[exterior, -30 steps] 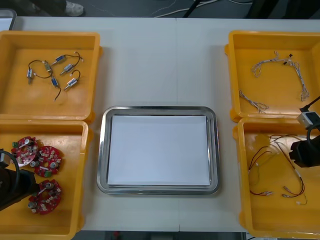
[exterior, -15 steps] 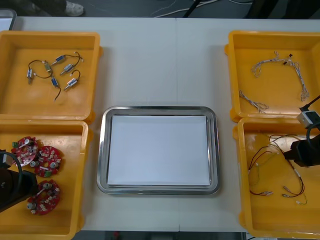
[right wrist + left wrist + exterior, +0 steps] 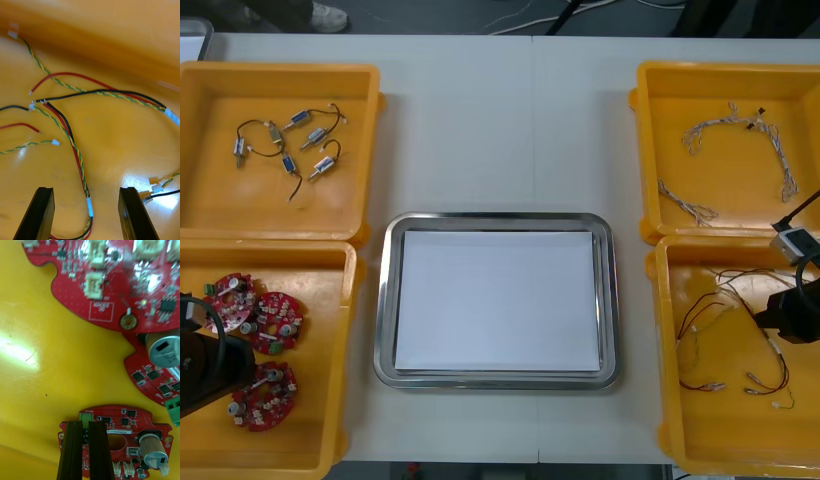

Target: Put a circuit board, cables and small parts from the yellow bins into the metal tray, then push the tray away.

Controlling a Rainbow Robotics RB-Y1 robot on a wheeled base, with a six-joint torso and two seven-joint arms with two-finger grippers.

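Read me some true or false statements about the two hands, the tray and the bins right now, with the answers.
1. The metal tray is white inside. True.
2. The right hand is shut on a cable. False: it is open over the cables in the near right bin.
3. The left hand is shut on the edge of a red circuit board. True.
4. The small metal parts lie in the far right bin. False: they lie in the far left bin.
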